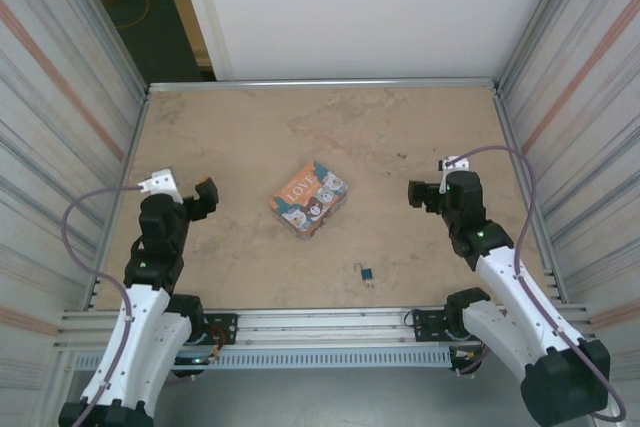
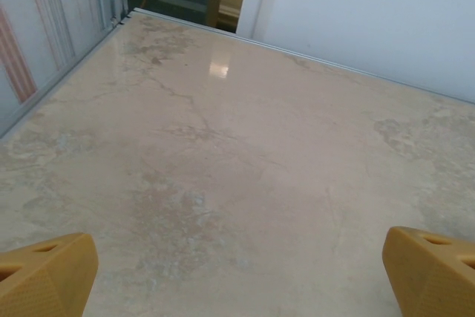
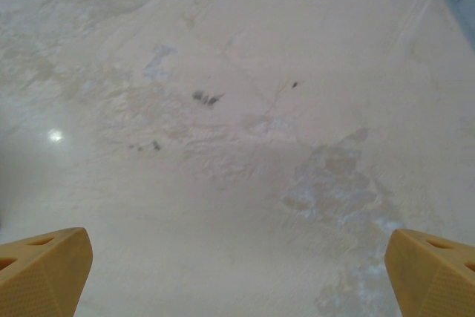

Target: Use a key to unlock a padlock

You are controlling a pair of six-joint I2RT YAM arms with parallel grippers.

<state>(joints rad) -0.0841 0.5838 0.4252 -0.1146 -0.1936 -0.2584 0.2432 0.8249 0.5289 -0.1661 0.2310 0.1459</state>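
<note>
Yellow ribbed fingertips of the left gripper stand spread wide and empty over my beige marbled table; I log the right gripper the same, fully apart and holding nothing. Tiny blue-teal padlock with thin metal shackle: near the front edge, right of centre, between both arms and well apart from each. Orange-and-blue picture box with cartoon animals: mid-table, behind and left of the padlock.

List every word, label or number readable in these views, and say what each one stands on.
"LOVE": on the top face of the orange-and-blue box.
Other print on that box, beside the cartoon animals: too small to read.
Padlock: any marking is too small to read.
Table: no text visible.
</note>
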